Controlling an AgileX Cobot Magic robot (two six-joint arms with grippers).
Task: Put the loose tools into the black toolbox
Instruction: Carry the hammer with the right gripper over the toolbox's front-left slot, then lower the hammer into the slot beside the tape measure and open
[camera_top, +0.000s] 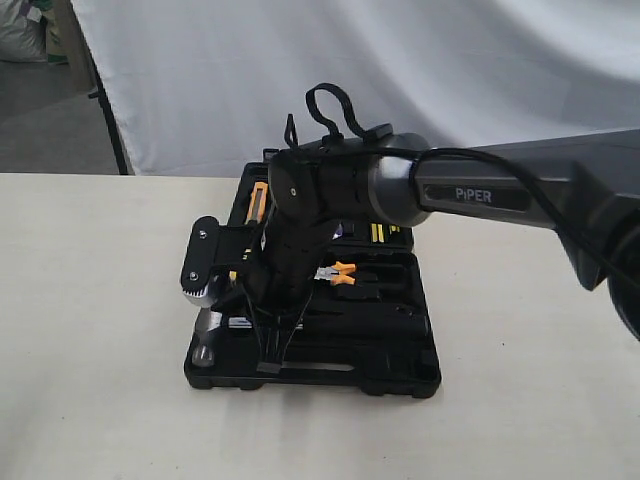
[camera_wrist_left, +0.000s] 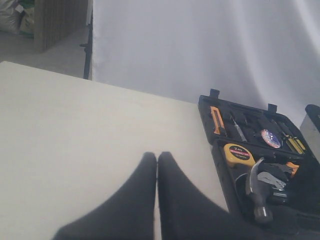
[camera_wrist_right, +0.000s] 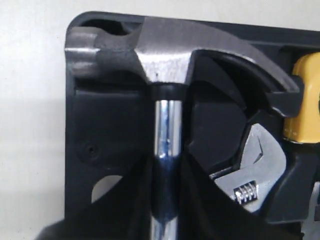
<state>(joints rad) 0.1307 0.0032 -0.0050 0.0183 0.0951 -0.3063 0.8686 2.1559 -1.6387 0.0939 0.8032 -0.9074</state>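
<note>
The black toolbox (camera_top: 400, 340) lies open on the table. The claw hammer (camera_wrist_right: 165, 50) rests in the toolbox (camera_wrist_right: 100, 130) at its near left corner, its steel head (camera_top: 208, 325) by the rim. My right gripper (camera_wrist_right: 166, 165) is shut on the hammer's shiny shaft, reaching down from above (camera_top: 270, 360). The adjustable wrench (camera_wrist_right: 255, 170) lies in the box right beside the hammer. The small tape roll (camera_wrist_left: 270, 138) sits in the far half of the toolbox (camera_wrist_left: 205, 105). My left gripper (camera_wrist_left: 157, 157) is shut and empty over bare table, left of the box.
A yellow tape measure (camera_wrist_left: 239, 154) and orange-handled pliers (camera_top: 340, 272) sit in the box, with an orange knife (camera_wrist_left: 216, 120) and screwdrivers in the far half. The right arm (camera_top: 470, 190) spans the box from the right. A white backdrop hangs behind the table.
</note>
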